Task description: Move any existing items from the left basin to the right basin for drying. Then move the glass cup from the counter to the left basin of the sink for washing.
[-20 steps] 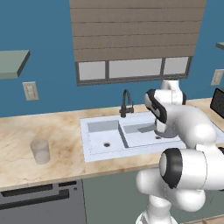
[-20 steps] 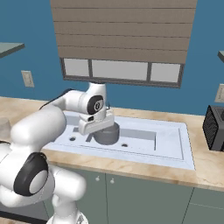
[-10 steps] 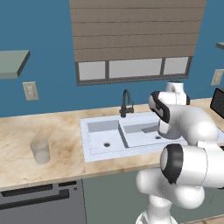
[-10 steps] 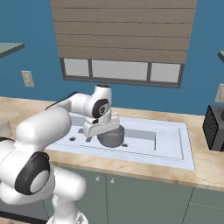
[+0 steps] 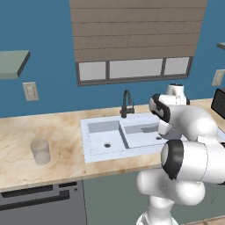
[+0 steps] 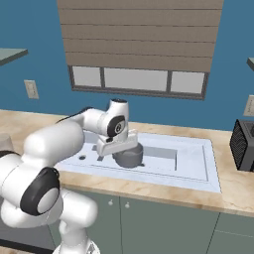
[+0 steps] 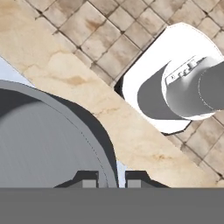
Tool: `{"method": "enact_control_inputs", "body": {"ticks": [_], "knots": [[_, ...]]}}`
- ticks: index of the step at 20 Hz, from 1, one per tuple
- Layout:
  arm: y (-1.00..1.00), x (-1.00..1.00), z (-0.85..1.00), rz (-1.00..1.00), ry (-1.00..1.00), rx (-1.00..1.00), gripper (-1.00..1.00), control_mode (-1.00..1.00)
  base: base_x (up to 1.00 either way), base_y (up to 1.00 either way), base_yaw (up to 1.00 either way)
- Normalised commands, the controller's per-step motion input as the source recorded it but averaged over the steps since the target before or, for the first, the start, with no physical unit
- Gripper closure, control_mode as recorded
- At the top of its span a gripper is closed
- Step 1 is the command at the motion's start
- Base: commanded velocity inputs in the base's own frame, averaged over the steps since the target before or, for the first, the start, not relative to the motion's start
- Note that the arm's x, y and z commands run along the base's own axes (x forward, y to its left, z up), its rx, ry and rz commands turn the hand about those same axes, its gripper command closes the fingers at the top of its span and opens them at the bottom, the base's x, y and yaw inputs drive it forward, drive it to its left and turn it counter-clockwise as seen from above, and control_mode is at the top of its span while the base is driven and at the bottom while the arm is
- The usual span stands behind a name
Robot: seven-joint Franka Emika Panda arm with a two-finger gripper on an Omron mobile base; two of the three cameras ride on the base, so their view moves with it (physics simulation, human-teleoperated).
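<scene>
Saucepan held over the sink.
The claw is clamped on the rim of the saucepan, which hangs directly beneath it above the right basin; glass cup stands on the counter.

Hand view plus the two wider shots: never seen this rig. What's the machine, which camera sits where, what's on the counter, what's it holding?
It is a rendered kitchen with a white robot arm on a base that can drive. Two cameras ride on the base behind the arm, one to its left and one to its right, looking forward and down. The third sits on the hand and looks along the gripper.

On the beige counter stands a clear glass cup, beside a white two-basin sink with a black faucet.

The gripper is shut on the rim of a dark-grey saucepan, one fingertip on each side of its wall, holding it over the sink at the wider right basin. The narrower left basin has nothing in it.
</scene>
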Motion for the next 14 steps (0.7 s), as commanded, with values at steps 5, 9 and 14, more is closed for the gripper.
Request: {"method": "enact_control_inputs", "body": {"ticks": [5, 9, 14], "knots": [[-0.01, 0.26, -0.22, -0.03, -0.01, 0.00, 1.00, -1.00, 0.00, 0.00, 0.00], [-0.01, 0.29, -0.13, -0.01, -0.03, 0.00, 1.00, -1.00, 0.00, 0.00, 0.00], [-0.03, 0.23, -0.13, 0.00, -0.05, -0.02, 1.00, -1.00, 0.00, 0.00, 0.00]]}}
